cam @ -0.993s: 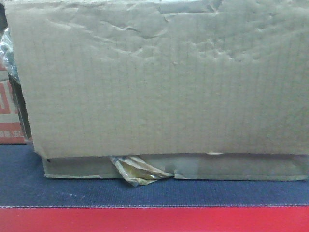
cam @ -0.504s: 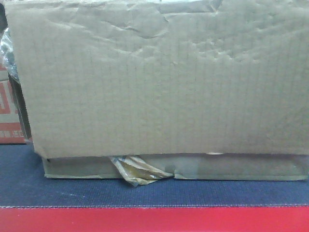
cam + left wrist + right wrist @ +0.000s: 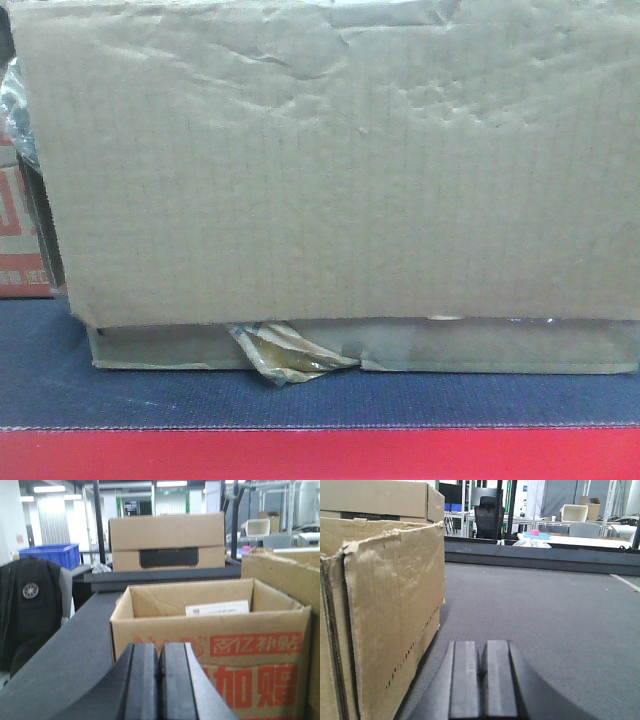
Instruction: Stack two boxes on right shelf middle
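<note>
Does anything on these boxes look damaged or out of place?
Yes. The large box has a creased, dented face near its top, and a crumpled yellowish tape scrap sticks out over the front of the flat box beneath it.

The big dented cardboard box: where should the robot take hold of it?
Probably by its two end walls, one arm pressing in from each side. The large box spans nearly the whole front view, too broad for one gripper, and the right gripper sits shut beside its ragged end wall.

A warehouse-like lab hall: cartons (image 3: 166, 540), a blue crate (image 3: 49, 555), an office chair (image 3: 487, 515), ceiling strip lights (image 3: 49, 489).
</note>
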Motion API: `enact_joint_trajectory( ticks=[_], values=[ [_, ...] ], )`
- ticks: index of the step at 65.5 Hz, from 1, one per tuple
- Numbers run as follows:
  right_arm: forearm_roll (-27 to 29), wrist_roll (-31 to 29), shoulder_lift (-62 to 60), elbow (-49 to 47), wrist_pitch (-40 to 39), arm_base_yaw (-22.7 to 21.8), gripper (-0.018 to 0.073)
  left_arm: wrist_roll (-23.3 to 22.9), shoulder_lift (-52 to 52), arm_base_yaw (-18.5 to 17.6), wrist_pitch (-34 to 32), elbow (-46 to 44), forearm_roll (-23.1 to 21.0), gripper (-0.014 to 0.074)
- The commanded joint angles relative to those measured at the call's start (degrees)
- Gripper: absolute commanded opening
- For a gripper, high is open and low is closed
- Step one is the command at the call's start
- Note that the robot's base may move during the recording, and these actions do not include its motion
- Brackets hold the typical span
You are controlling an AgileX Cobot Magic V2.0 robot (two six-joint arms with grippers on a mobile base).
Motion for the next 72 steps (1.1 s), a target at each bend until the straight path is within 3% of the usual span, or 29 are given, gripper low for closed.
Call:
enact_joint_trajectory(
  ticks=[1, 7, 14, 21, 40, 56, 65, 72],
  values=[
    [0.2, -0.1, -0.2, -0.2, -1.2, -0.3, -0.0162, 0.1, -0.2, 0.3, -0.4, -0.6, 0.6, -0.0111],
    [0.2, -0.1, -0.2, -0.2, -1.2, -0.3, -0.0162, 0.1, -0.2, 0.3, 6.0, -5.1, 0.0, -0.0111],
    [0.2, -0.1, -0.2, -0.2, -1.2, -0.3, -0.0162, 0.1, 1.1, 0.3, 19.4, -13.9, -3.3, -0.0111],
    [0.2, -0.1, -0.2, -0.2, -1.2, -0.3, -0.0162, 0.1, 6.5, 0.3, 28.4, -22.4, -5.0, -0.0111],
    [0.2, -0.1, -0.2, -0.2, -1.2, -0.3, -0.0162, 0.1, 36.7, 0.3, 49.4, -46.2, -5.3, -0.0111],
    [0.2, -0.1, -0.2, -0.2, -1.2, -0.3, -0.0162, 0.1, 53.8, 0.3, 45.4, -57.7, -6.6, -0.0111],
    [0.2, -0.1, -0.2, -0.2, -1.2, -0.3, -0.0162, 0.1, 59.7, 0.3, 37.9, -59.5, -7.0, -0.0111],
    [0.2, -0.1, -0.2, -0.2, -1.2, -0.3, -0.0162, -0.5, 63.2, 0.3, 38.8, -62.0, -7.0, -0.0111]
  ],
)
